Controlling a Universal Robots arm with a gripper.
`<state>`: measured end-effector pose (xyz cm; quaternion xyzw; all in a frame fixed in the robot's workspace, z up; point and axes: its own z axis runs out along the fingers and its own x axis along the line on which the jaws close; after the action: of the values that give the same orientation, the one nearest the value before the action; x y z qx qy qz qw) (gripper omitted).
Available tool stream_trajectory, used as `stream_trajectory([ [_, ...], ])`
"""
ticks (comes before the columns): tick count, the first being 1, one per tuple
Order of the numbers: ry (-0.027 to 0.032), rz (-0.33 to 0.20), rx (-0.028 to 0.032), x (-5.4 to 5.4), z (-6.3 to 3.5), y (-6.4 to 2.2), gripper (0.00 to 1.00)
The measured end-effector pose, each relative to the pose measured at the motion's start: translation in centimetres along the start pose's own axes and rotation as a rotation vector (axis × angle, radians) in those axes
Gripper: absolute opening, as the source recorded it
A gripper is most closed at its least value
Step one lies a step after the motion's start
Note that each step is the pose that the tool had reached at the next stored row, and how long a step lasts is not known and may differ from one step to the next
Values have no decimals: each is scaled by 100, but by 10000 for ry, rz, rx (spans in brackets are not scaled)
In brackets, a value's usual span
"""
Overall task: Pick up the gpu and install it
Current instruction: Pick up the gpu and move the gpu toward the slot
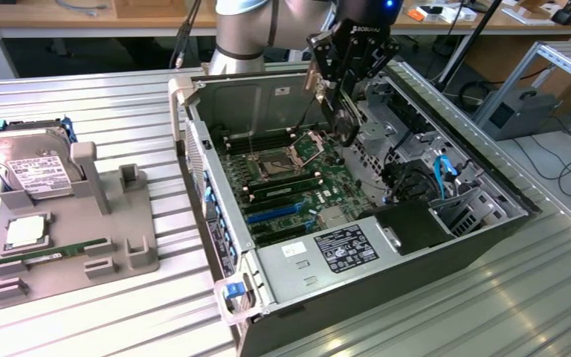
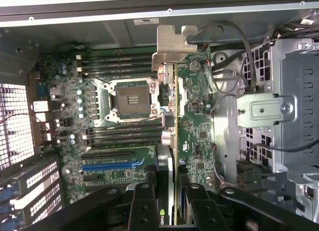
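Observation:
My gripper hangs over the open computer case, shut on the gpu. The gpu is a thin card held upright on its edge, dangling below the fingers above the motherboard. In the wrist view the gpu runs edge-on away from my gripper. It shows a thin yellowish board edge and a silvery bracket at its far end. The black fingers clamp it from both sides. It hovers over the board near the CPU socket, apart from the blue slot.
A grey fixture on the exterior view's left holds a hard drive, a RAM stick and a CPU. Inside the case, a metal drive cage, cables and RAM slots crowd the gpu.

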<state>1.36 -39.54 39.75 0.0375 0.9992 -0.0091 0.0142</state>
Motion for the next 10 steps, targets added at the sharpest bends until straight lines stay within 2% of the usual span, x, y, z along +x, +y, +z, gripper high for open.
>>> stream_trajectory([
  [5,-1,-1,16,-58,30,5,27],
  [10,-2,-61,17,-66,56,6,27],
])
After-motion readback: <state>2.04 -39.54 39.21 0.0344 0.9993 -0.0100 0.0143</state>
